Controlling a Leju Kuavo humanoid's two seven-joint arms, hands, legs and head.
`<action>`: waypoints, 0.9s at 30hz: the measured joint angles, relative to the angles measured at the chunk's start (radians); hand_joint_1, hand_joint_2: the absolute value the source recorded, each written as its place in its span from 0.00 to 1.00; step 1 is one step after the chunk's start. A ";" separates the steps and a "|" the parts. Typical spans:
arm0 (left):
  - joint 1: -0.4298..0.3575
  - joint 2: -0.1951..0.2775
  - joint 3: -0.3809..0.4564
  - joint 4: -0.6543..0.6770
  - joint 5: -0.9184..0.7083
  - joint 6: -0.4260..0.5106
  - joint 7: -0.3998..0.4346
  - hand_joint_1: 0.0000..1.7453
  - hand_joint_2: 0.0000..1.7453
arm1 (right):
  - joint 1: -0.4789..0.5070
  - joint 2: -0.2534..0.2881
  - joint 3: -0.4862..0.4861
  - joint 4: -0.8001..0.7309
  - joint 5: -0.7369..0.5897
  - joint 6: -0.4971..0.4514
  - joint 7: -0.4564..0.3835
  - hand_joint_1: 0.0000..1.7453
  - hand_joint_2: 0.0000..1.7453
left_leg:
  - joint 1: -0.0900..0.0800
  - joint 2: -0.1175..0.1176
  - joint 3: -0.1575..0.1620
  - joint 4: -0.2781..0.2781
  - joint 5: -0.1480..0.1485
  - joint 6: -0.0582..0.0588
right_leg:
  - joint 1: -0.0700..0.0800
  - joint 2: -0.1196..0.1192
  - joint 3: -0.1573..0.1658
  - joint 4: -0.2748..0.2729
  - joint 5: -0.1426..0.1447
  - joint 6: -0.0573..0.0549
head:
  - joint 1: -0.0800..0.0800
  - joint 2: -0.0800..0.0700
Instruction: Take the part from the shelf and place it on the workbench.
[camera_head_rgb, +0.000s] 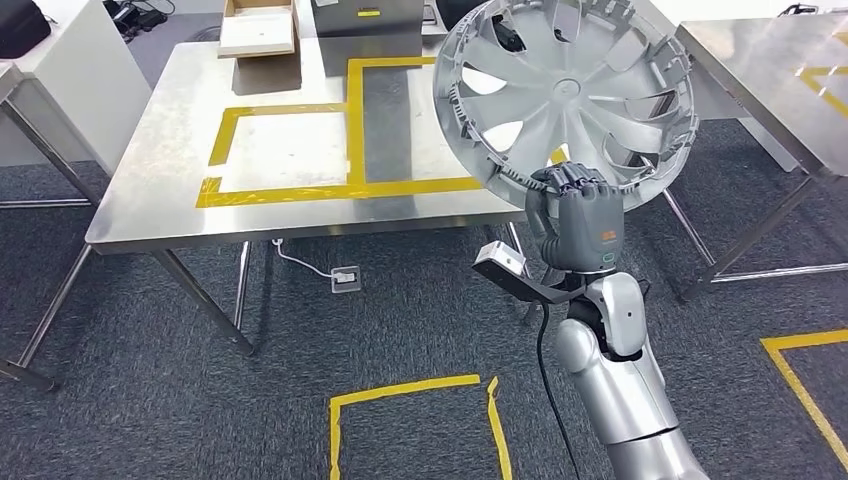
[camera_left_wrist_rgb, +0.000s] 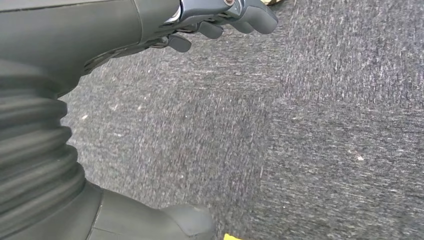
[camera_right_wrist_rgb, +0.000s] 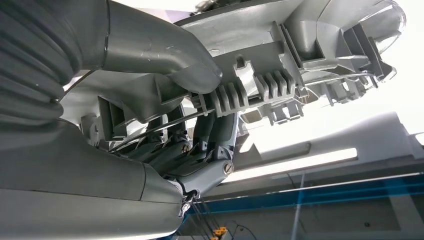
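The part is a large silver wheel cover (camera_head_rgb: 568, 92) with curved spokes, held upright in the air over the right end of the steel workbench (camera_head_rgb: 160, 190). My right hand (camera_head_rgb: 572, 222) grips its lower rim from below. Close up, the thumb and dark fingers (camera_right_wrist_rgb: 210, 150) clamp the ribbed edge of the wheel cover (camera_right_wrist_rgb: 280, 75). My left hand (camera_left_wrist_rgb: 215, 22) hangs over grey carpet with its fingers loosely curled and nothing in them.
Yellow tape outlines rectangles (camera_head_rgb: 290, 150) on the workbench top. A flat cardboard box (camera_head_rgb: 258, 30) and a grey metal box (camera_head_rgb: 370, 25) sit at its far edge. A second steel table (camera_head_rgb: 790, 80) stands to the right, a white one (camera_head_rgb: 70, 70) at left. Taped squares (camera_head_rgb: 410, 420) mark the carpet.
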 joint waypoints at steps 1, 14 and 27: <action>-0.001 0.000 0.000 0.000 0.000 0.000 0.006 0.00 1.00 | -0.004 -0.001 0.000 0.003 0.000 0.000 -0.001 1.00 1.00 | 0.000 0.000 0.008 0.000 -0.007 -0.004 | 0.003 -0.001 0.016 -0.056 0.027 -0.006 | 0.000 0.000; -0.002 -0.002 -0.001 0.001 0.000 -0.002 0.004 0.00 1.00 | -0.023 -0.003 0.000 0.015 -0.012 -0.004 0.003 1.00 1.00 | 0.001 0.006 -0.149 0.190 -0.027 -0.049 | 0.004 0.001 0.133 -0.125 -0.010 -0.049 | -0.002 0.000; -0.002 -0.002 -0.001 0.001 0.001 -0.003 0.000 0.00 1.00 | -0.022 -0.003 0.000 0.016 -0.016 -0.008 0.003 1.00 1.00 | -0.001 0.001 -0.031 -0.004 0.027 0.012 | 0.002 0.001 -0.033 0.186 -0.143 0.009 | 0.002 0.000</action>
